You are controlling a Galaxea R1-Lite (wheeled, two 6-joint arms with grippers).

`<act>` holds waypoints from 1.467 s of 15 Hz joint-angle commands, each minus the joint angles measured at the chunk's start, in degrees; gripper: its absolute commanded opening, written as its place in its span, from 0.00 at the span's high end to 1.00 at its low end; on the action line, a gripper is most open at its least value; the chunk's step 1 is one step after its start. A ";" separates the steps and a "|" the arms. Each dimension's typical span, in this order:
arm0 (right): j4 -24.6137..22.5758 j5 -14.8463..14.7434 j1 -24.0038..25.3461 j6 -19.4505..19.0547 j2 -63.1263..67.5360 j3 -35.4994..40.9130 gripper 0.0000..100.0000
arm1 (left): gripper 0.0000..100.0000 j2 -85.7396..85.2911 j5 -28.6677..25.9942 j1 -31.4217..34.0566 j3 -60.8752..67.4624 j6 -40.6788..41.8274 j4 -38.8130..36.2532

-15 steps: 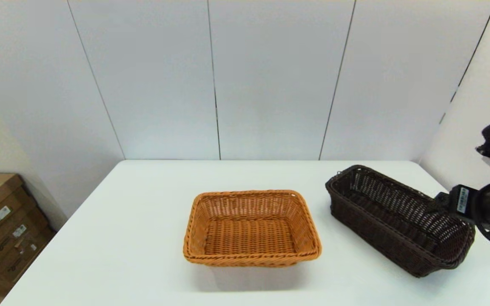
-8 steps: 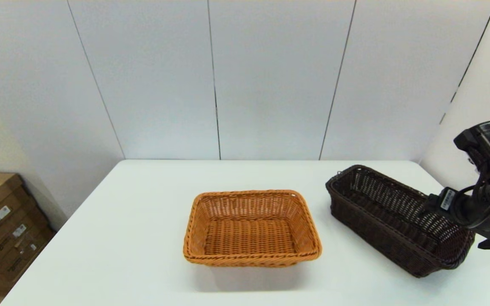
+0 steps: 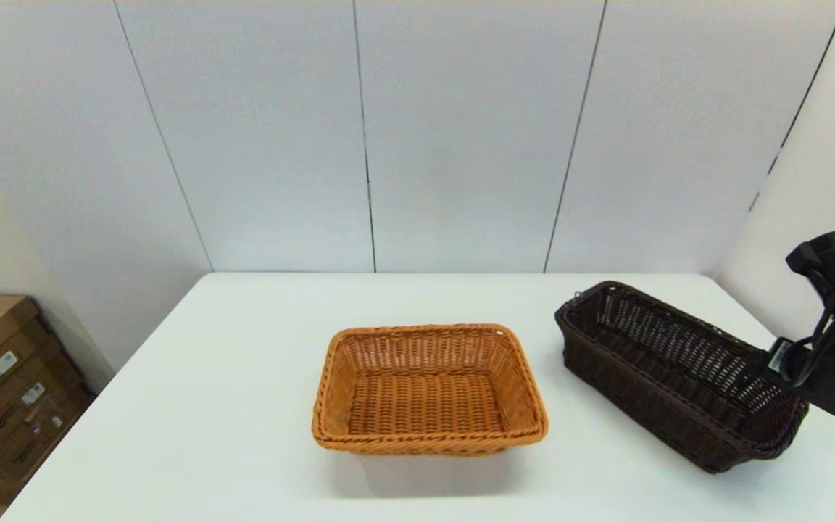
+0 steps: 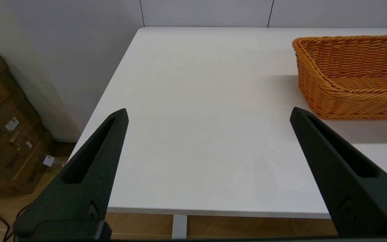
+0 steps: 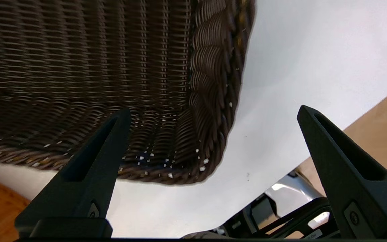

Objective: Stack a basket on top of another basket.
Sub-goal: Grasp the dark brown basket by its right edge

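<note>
The dark brown basket [image 3: 678, 373] lies at an angle on the right side of the table. The orange-tan basket [image 3: 428, 388] sits in the middle, a gap apart from it. My right arm [image 3: 834, 355] hangs over the dark basket's near right end. In the right wrist view the right gripper [image 5: 213, 111] is open and holds nothing. One finger is over the dark basket [image 5: 79, 67] and the other is outside its braided rim [image 5: 213, 84]. My left gripper [image 4: 208, 111] is open and holds nothing, at the table's near edge, in front of its left part, short of the orange-tan basket [image 4: 354, 77].
The white table [image 3: 243, 406] ends near the wall panels at the back. Cardboard boxes [image 3: 4, 384] are stacked on the floor off its left edge. The table's right edge [image 5: 281, 134] runs close to the dark basket's corner.
My right arm's wrist has turned and dropped lower at the dark basket's near right end, first reaching inward, then pulling back a little. Neither basket has moved.
</note>
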 commanded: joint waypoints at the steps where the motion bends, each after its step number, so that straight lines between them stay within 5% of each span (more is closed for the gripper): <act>1: -0.43 0.28 -1.04 0.40 5.29 0.02 0.00 | 0.00 -0.11 0.02 0.01 -0.01 -0.02 0.05; 15: -1.84 6.17 -6.40 3.22 13.99 -3.23 0.00 | 0.00 -0.11 0.02 0.01 -0.01 -0.02 0.05; 16: -1.84 6.52 -6.40 3.30 14.08 -3.23 1.00 | 0.00 -0.11 0.02 0.01 -0.01 -0.02 0.05; 22: -1.75 6.96 -6.93 3.22 15.49 -3.85 1.00 | 0.00 -0.11 0.02 0.01 -0.01 -0.02 0.05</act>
